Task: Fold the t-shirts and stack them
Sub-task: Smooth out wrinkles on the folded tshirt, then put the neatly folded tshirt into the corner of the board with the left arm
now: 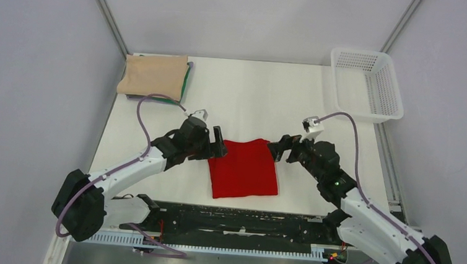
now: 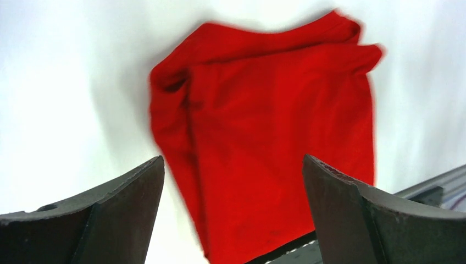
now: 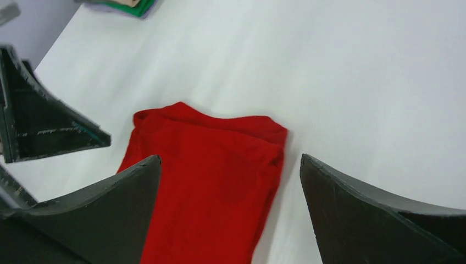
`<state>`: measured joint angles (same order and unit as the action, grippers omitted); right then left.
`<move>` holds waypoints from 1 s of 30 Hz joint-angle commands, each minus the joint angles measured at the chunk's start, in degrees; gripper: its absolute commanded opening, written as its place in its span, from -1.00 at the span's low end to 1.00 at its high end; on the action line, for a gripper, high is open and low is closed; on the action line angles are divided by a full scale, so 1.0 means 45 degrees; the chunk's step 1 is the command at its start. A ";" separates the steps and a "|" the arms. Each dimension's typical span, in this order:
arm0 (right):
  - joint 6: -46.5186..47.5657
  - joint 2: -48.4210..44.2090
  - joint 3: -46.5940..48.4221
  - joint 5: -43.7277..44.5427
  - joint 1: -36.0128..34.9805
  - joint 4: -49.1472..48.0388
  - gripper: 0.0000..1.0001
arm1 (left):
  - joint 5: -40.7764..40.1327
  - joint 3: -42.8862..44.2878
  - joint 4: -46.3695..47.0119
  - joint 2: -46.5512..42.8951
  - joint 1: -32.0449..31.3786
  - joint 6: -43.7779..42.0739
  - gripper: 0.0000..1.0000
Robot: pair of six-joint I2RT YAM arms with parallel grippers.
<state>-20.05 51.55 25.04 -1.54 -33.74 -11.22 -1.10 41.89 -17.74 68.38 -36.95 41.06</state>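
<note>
From above, the folded red t-shirt (image 1: 244, 169) lies flat at the middle of the surface (image 1: 252, 96), close to its near edge. The left fingers (image 1: 217, 136) stand apart just beside its far left corner and the right fingers (image 1: 276, 148) stand apart by its far right corner. Whether either touches the cloth is hard to tell from here. In the far left corner the folded beige t-shirt (image 1: 153, 75) sits on the green t-shirt (image 1: 185, 82), of which only a thin strip shows along the right and near sides. A white mesh basket (image 1: 364, 85) sits at the far right corner. In the left wrist view, the left fingers (image 2: 110, 220) are spread wide with nothing between them. The red t-shirt (image 2: 275, 137) lies beyond them, blurred, its lower end cut off. In the right wrist view, the right fingers (image 3: 373, 220) are also wide apart and hold nothing. The red t-shirt (image 3: 209, 181) runs out of the bottom of the picture, the left fingers (image 3: 38, 121) show at the left edge, and the far stack is a cut-off sliver at the top.
</note>
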 commanded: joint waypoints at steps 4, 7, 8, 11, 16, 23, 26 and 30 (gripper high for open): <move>-0.1013 -0.3580 -0.2040 0.3578 0.0030 0.2290 0.96 | -0.0962 -0.1443 -0.0814 -0.0314 -0.0002 0.1097 0.99; -0.0913 -0.4147 -0.2227 0.3808 0.0036 0.3071 0.96 | -0.0819 -0.1609 -0.0121 0.0136 0.0008 0.1256 0.99; -0.0867 -0.4200 -0.2234 0.3911 0.0036 0.3229 0.96 | -0.0744 -0.1669 0.0147 0.0353 0.0008 0.1297 0.99; -0.0696 -0.4112 -0.2260 0.4093 0.0037 0.3620 0.96 | -0.0451 -0.1682 0.0614 0.1100 0.0008 0.1354 0.99; -0.0455 -0.3725 -0.2295 0.4172 0.0034 0.3745 0.96 | -0.0562 -0.1598 0.1078 0.2081 -0.0067 0.1573 0.86; -0.0124 -0.3477 -0.2484 0.5020 0.0037 0.3767 0.96 | -0.1706 -0.0707 0.0642 0.3691 -0.1296 0.1916 0.54; -0.0060 -0.3640 -0.2589 0.5308 0.0045 0.3837 0.96 | -0.2391 -0.0138 0.0215 0.4670 -0.2039 0.2194 0.25; 0.0077 -0.3906 -0.2595 0.5762 0.0036 0.4031 0.96 | -0.3202 0.0884 -0.0666 0.6066 -0.2383 0.2324 -0.55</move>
<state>-20.88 35.35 13.69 20.43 -33.58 6.94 -11.86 43.99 -13.61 88.66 -46.04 48.36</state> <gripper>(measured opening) 0.979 0.403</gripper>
